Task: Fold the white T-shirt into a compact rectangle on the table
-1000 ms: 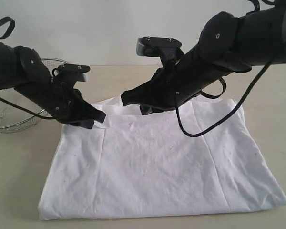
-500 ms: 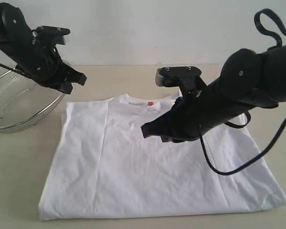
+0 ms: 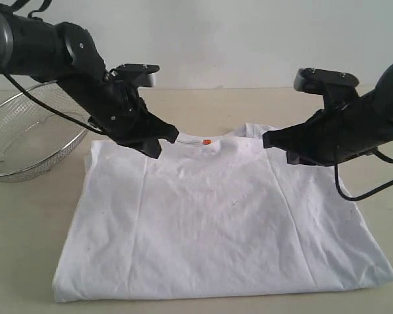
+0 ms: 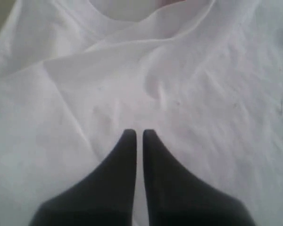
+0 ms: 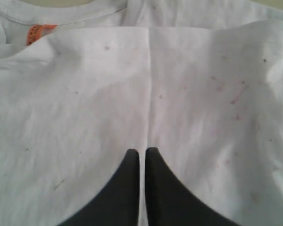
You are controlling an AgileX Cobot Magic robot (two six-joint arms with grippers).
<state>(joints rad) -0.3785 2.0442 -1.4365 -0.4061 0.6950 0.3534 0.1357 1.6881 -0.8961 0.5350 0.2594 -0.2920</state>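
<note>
The white T-shirt (image 3: pixel 216 222) lies flat on the table (image 3: pixel 26 229), its side parts folded in and its collar at the far edge with an orange neck tag (image 3: pixel 207 141). My left gripper (image 3: pixel 164 139) is shut with nothing in it, close over the shirt's left shoulder by the collar. In the left wrist view the left gripper (image 4: pixel 137 134) points at creased white cloth (image 4: pixel 188 84). My right gripper (image 3: pixel 270 139) is also shut and holds nothing, over the right shoulder. The right wrist view shows the right gripper (image 5: pixel 141 153) over a fold line, with the tag (image 5: pixel 37 32) beyond.
A round wire-mesh basket (image 3: pixel 26 140) stands at the far left of the table, just behind my left arm. A black cable (image 3: pixel 373 190) loops down from my right arm over the table beside the shirt.
The left gripper swung up toward the basket and back to the shirt's left shoulder. The right gripper drew back from the shirt's middle to the right shoulder. Both stayed shut.
</note>
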